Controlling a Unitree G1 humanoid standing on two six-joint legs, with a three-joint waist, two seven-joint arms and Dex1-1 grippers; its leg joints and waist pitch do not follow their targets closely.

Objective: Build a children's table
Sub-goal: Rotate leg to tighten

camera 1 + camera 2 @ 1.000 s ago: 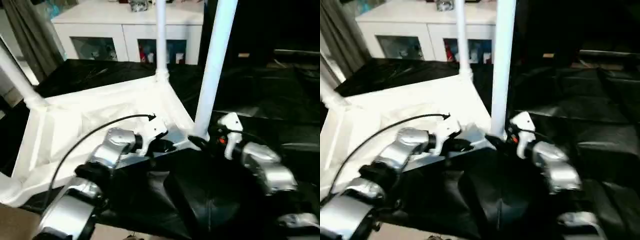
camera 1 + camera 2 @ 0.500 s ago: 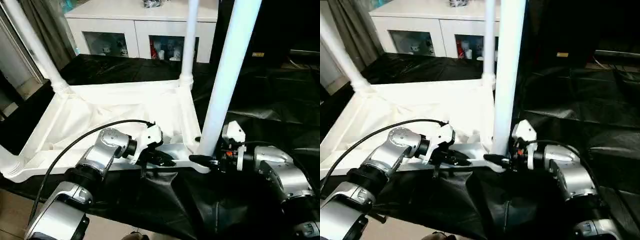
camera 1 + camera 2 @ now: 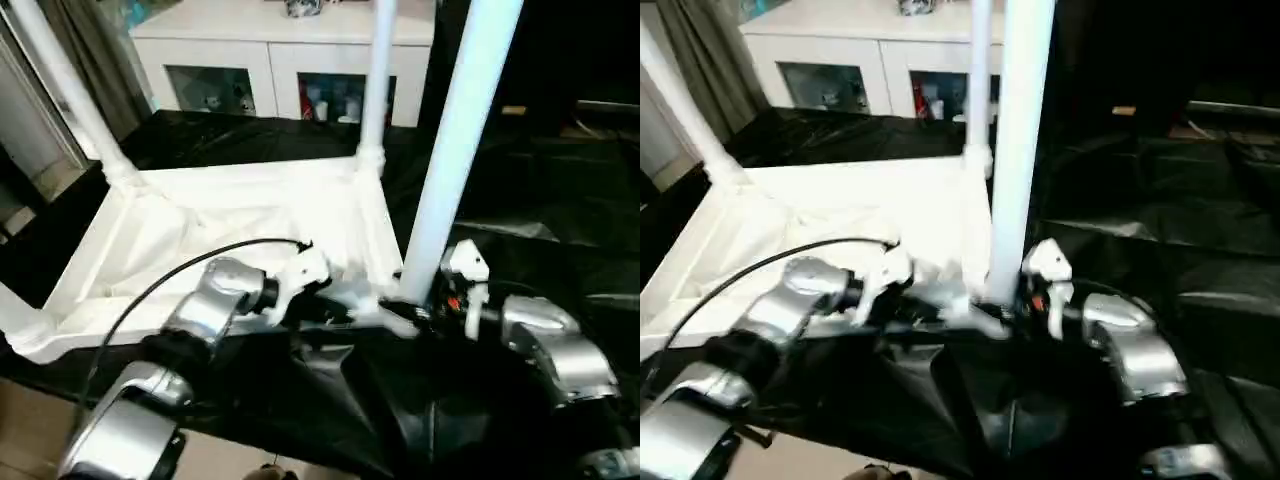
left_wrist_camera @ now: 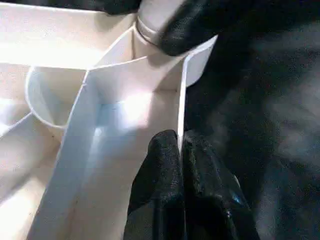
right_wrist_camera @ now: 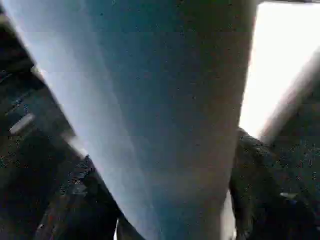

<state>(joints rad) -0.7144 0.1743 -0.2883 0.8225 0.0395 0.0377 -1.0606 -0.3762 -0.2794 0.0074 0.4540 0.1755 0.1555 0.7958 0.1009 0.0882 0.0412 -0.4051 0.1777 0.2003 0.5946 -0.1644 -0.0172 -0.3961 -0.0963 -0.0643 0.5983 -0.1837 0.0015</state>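
The white tabletop (image 3: 230,215) lies upside down on black sheeting, ribbed underside up. Legs stand in its corner sockets: far left (image 3: 65,90), far right (image 3: 377,80) and near right (image 3: 450,150). My left gripper (image 3: 330,305) is at the near rim; in the left wrist view it (image 4: 181,145) is shut on the thin rim wall (image 4: 181,95), just short of the near right socket. My right gripper (image 3: 405,312) sits at the foot of the near right leg, and in the right wrist view its black fingers (image 5: 85,200) hug both sides of that leg (image 5: 150,90).
A white cabinet (image 3: 270,50) with glass-fronted shelves stands behind the table. Crinkled black sheeting (image 3: 540,200) covers the surface to the right and front. A grey curtain (image 3: 95,60) hangs at the far left. Bare floor (image 3: 20,440) shows at the near left.
The camera has swung since a second ago. My right gripper's fingers have drawn in around the near right leg's foot. The left gripper keeps its pinch on the rim.
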